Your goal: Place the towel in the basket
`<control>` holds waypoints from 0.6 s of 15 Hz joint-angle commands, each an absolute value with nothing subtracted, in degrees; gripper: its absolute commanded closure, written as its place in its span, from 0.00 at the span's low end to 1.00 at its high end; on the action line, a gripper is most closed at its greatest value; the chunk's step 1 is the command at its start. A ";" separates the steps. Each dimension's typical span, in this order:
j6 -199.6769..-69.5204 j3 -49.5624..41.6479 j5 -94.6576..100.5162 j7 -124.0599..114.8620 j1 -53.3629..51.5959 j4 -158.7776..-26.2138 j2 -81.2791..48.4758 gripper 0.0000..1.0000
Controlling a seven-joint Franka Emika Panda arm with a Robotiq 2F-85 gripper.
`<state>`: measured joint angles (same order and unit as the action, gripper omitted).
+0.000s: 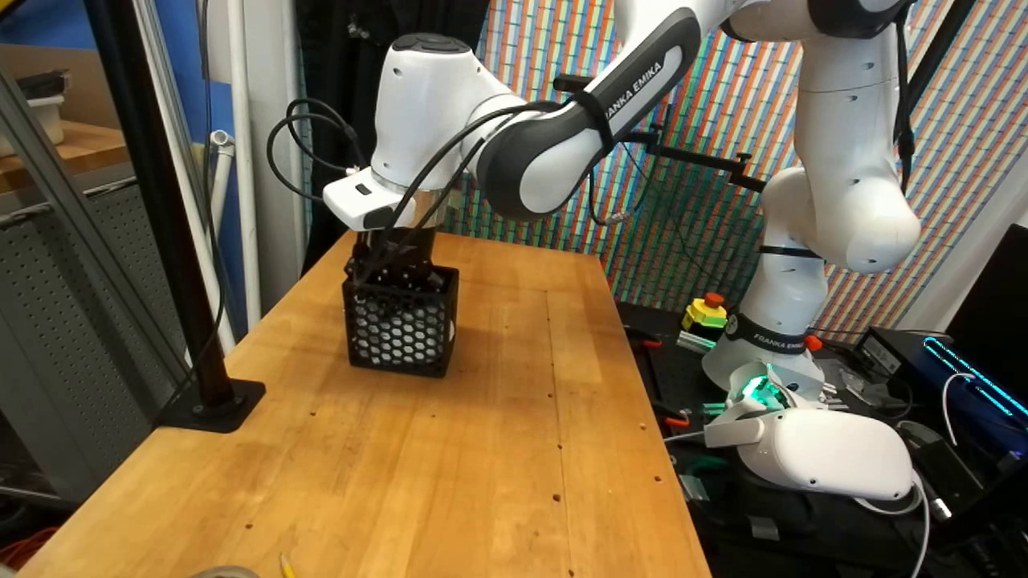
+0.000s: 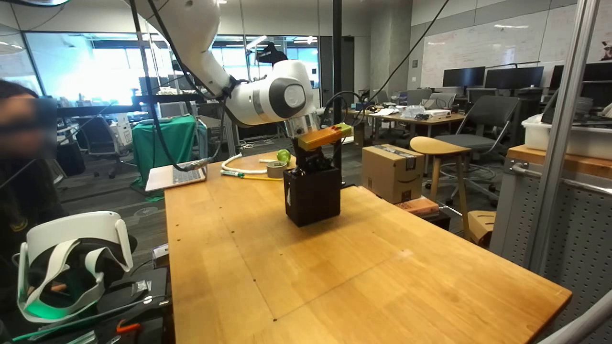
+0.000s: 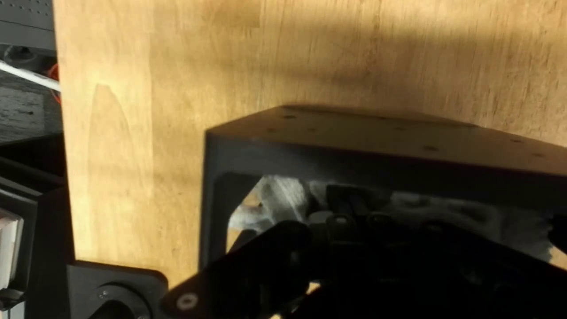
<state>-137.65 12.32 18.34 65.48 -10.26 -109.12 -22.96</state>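
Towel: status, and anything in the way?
Claw shut, down in basket. Towel in basket too; can't tell if gripped. In the way: basket sides around claw, might catch on lift-out.

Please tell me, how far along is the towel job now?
Looks done: the towel lies inside the basket, showing through its holes. In hand: the gripper is shut inside; whether it grips the towel is unclear. Left: probably opening and rising clear of the basket.

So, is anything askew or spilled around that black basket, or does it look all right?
Nothing stands out. The basket stands upright on the wooden table, and the towel lies bunched inside. The gripper poking into it may look strange, but probably suits the job; whether it grips the towel is hidden.
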 commanded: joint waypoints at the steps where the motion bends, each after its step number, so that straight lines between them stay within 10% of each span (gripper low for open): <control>1: -135.34 13.66 12.43 70.57 -7.49 -105.21 -27.86 0.95; 9: -131.68 13.15 7.99 72.24 -7.25 -100.25 -30.11 0.95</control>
